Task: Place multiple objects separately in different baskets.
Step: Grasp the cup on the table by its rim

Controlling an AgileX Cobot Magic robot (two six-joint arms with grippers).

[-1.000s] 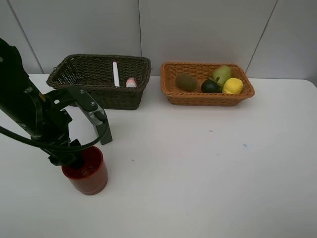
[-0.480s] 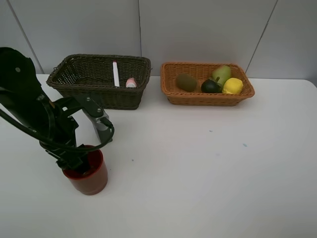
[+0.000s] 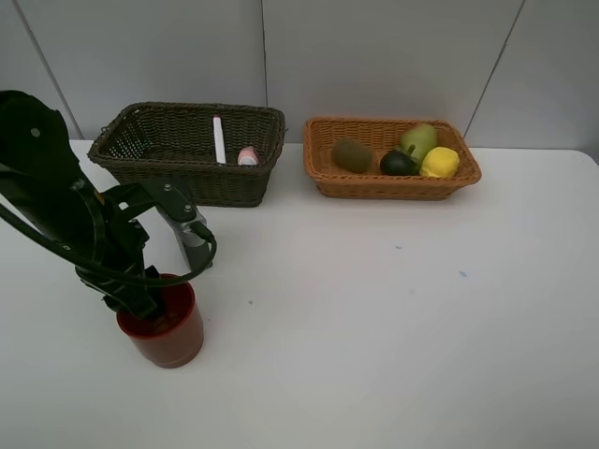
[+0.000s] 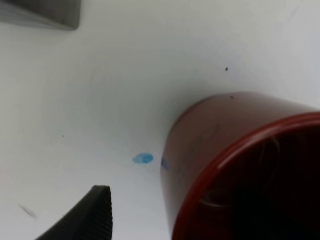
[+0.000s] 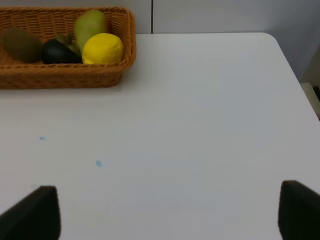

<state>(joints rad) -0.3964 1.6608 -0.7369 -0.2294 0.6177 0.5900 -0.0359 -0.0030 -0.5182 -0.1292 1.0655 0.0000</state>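
Counter [image 3: 393,318]: white, with both baskets along its rear edge.

Dark wicker basket [image 3: 215,182]: rear left, the deeper one. It holds the white pink-tipped marker [image 3: 218,138] and the pink white-capped bottle [image 3: 247,155].

Orange-tan basket [image 3: 393,185]: rear centre-right. It holds the pear [image 3: 419,138], kiwi [image 3: 352,154], lemon [image 3: 440,162] and mangosteen [image 3: 398,163].

Left arm [image 3: 56,206]: lowered onto the red cup [image 3: 173,337], which stands upright near the front-left corner.

Left jaws: apart and not yet clamped. The wrist view shows one finger [image 4: 95,215] outside the cup wall with a gap between them. The other finger is hidden, probably inside the cup.

Right jaws: wide apart over bare counter, holding nothing.

Risks, by judgement:
- The outer finger may reach the wall first and shove or tip the cup.
- A one-sided pinch on the smooth rim may let the cup swing or slip during the lift.
- A low carry could catch the dark basket's rim.
- The cup could be set down on the marker or bottle and topple.
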